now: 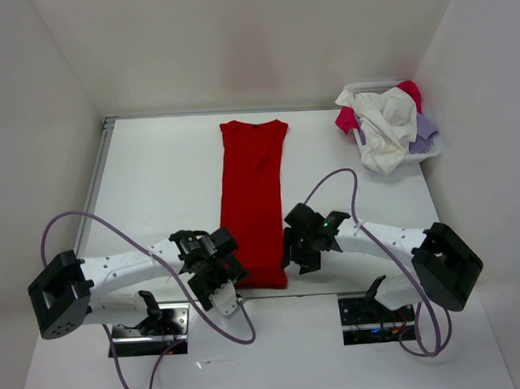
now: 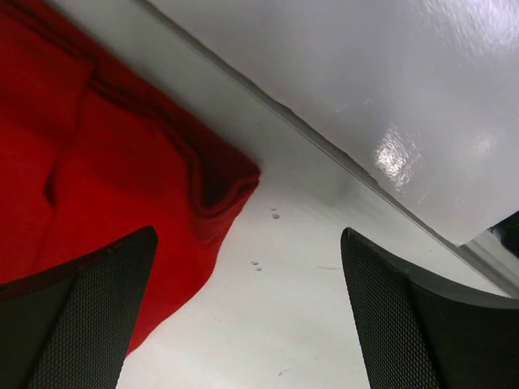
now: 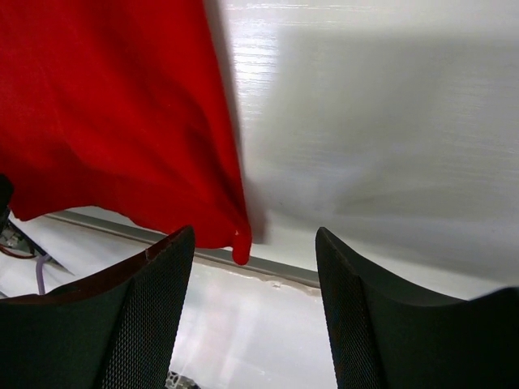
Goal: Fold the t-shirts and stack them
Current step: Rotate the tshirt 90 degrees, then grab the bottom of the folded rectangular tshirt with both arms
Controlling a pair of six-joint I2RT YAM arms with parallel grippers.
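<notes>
One red t-shirt (image 1: 254, 203) lies between the left gripper (image 2: 247, 318) and right gripper (image 3: 255, 301).

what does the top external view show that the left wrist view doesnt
Only top external: the red t-shirt at full length, a narrow folded strip with its neckline at the far end; the white basket at far right holding an off-white shirt, a pinkish red shirt and a lavender shirt; both arms. Only left wrist: the shirt's near corner up close, with its layered folded edge, and the left gripper open near that corner. Both: red cloth lying on the white table.
</notes>
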